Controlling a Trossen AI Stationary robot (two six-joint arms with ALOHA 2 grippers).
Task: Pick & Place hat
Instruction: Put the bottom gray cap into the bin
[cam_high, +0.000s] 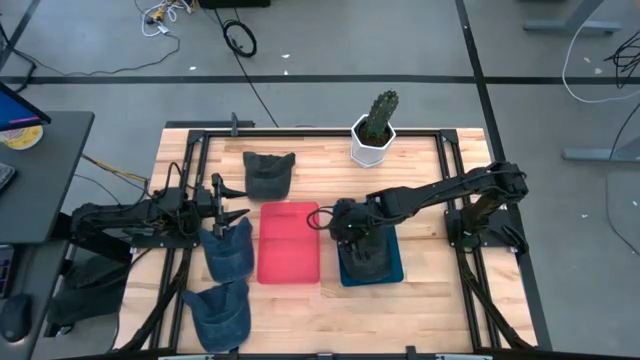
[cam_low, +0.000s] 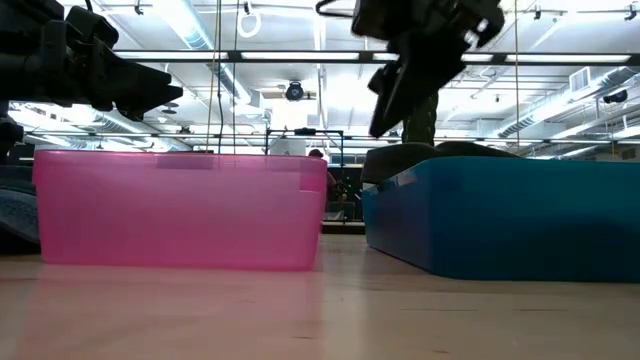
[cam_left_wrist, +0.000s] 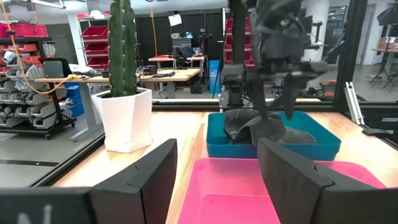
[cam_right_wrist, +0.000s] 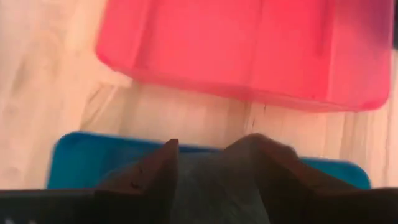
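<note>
A dark grey hat (cam_high: 368, 258) lies in the blue bin (cam_high: 395, 268), its crown showing above the rim in the low view (cam_low: 420, 152). My right gripper (cam_high: 345, 228) hangs over it, pointing down and open, with the hat (cam_right_wrist: 214, 186) filling the gap between its fingers. Left of the pink bin (cam_high: 290, 243), my left gripper (cam_high: 238, 207) is open and level above a blue denim hat (cam_high: 228, 250) that lies flat on the table. A second denim hat (cam_high: 220, 315) lies nearer, and a dark hat (cam_high: 268, 172) farther back. My right gripper comes from above with its open fingers (cam_left_wrist: 266, 115) on either side of a raised part of the dark hat (cam_left_wrist: 261, 130). The hat rests in the blue bin. I cannot tell whether the fingers touch it.
The pink bin (cam_left_wrist: 249, 186) stands between the two arms, close beside the blue bin (cam_left_wrist: 323, 146). A cactus in a white pot (cam_high: 375, 130) stands at the far edge behind the bins. Bare wood shows at the near edge, right of the denim hats.
</note>
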